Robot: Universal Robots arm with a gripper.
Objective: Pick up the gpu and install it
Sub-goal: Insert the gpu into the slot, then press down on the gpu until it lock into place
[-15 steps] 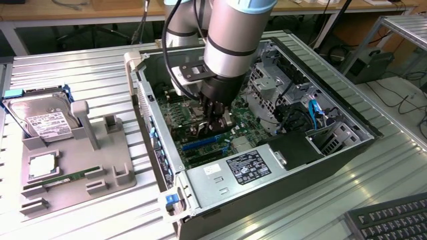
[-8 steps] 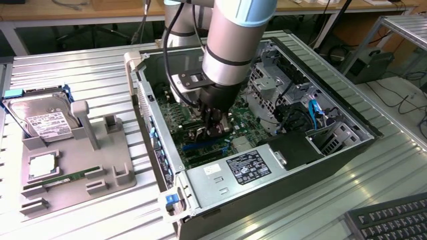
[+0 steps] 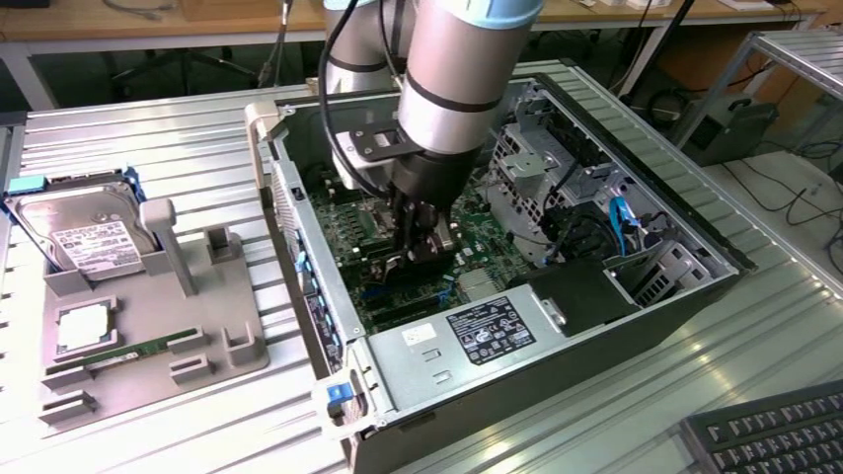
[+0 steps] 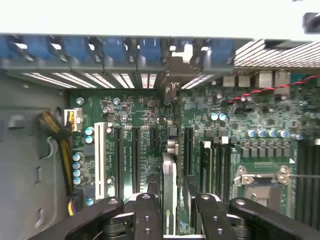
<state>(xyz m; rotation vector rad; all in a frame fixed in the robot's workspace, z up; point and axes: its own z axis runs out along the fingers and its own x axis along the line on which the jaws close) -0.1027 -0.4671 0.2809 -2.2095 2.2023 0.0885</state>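
Ribbed metal table (image 3: 158, 138), wooden benches behind (image 3: 158, 25)

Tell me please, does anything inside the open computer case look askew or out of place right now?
Nothing stands out. The gpu stands on edge between the gripper fingers over the motherboard slots, in line with them.

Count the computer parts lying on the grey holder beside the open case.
3: a silver hard drive at the holder's far end, a square processor chip mid-holder, a green memory stick along its near edge. The upright posts may hide smaller parts.
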